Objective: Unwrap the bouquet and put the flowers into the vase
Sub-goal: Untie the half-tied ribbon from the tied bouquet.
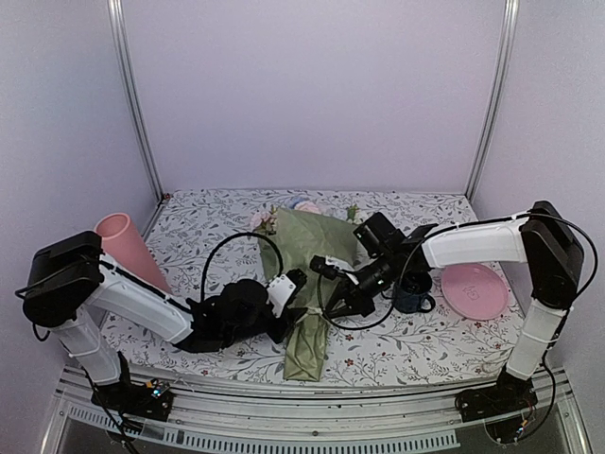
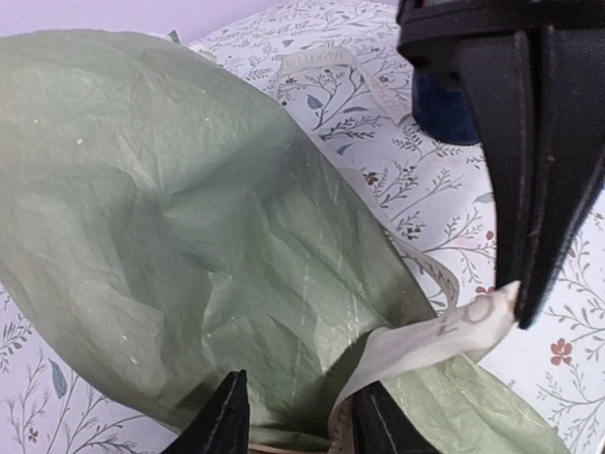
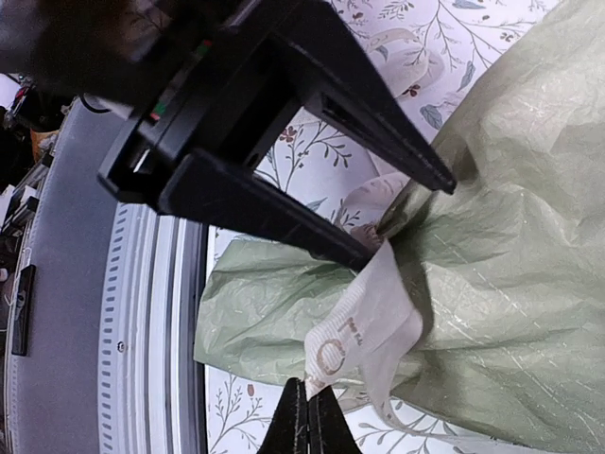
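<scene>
bouquet (image 1: 307,274) lies mid tabletop (image 1: 208,227), vase (image 1: 128,248) far left, well apart. left tool (image 2: 302,416) is part open at the paper neck; right tool (image 3: 307,407) pinched shut on ribbon (image 3: 364,322) end. pull ribbon straight away from the neck, slow, so bundle doesn't drag

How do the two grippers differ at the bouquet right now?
The left gripper is part open, at the green-wrapped neck of the bouquet; the right gripper is pinched shut on the cream ribbon. The left reaches in from the left, the right from the right. Both work at the tie.
</scene>
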`<act>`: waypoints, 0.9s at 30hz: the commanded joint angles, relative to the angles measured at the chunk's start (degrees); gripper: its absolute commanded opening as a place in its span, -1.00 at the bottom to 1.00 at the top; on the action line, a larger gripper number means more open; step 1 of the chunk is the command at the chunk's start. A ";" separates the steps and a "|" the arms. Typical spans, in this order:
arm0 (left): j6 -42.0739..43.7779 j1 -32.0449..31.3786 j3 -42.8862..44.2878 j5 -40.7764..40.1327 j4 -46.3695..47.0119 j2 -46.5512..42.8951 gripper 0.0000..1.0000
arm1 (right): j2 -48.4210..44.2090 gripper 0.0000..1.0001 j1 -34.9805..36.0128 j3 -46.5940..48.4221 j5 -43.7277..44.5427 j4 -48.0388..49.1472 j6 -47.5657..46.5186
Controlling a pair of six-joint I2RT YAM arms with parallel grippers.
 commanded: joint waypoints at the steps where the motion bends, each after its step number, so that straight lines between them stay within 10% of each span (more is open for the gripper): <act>1: 1.77 2.15 1.04 -1.11 4.16 1.26 -0.21 | -2.16 -0.93 -0.85 -1.36 -3.19 0.25 -1.17; 18: -0.72 1.79 -4.64 5.36 -8.52 -14.43 -0.17 | -2.21 -0.64 -5.30 -1.10 3.15 -3.12 -1.77; 27: -2.21 0.52 -5.13 10.51 -6.23 -13.67 -0.16 | 5.20 0.11 -4.13 12.24 -0.26 -9.77 -1.62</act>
